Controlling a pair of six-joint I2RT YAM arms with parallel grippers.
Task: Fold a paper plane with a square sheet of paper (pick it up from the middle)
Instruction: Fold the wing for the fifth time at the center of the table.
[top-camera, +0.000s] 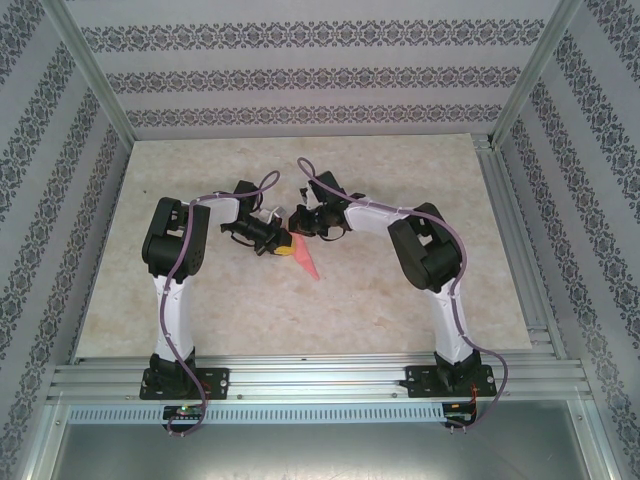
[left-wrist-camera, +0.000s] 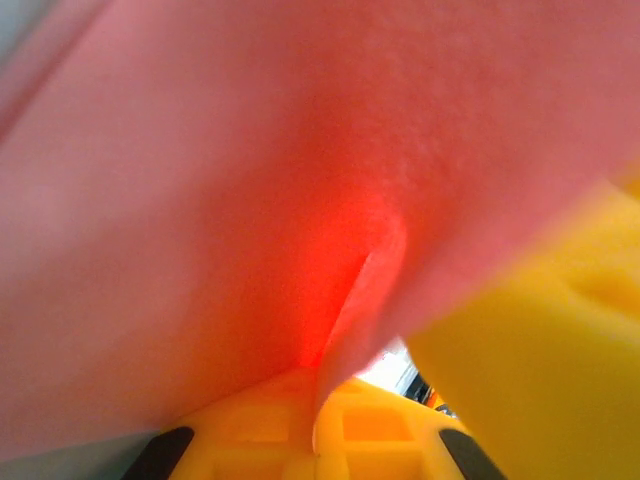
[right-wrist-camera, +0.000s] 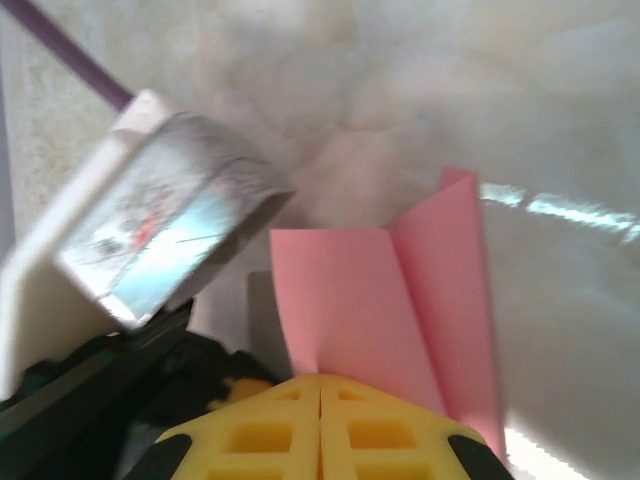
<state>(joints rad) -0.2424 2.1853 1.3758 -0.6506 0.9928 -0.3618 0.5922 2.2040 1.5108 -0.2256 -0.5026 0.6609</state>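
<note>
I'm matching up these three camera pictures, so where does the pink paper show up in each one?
Top external: pink paper near the centre, tip pointing down-right.
Left wrist: pink paper very close, across most of the frame.
Right wrist: pink paper lower centre-right, partly folded.
Shared landmark: yellow fingers against the paper.

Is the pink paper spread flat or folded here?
Folded. The thin pink-red paper sheet shows a lengthwise crease with two panels angled apart in the right wrist view; from above it tapers to a narrow point.

pink paper plane (right-wrist-camera: 340, 300) matt, creased; table (top-camera: 400, 300) glossy marble-look; right fingers (right-wrist-camera: 260, 435) yellow plastic
</note>
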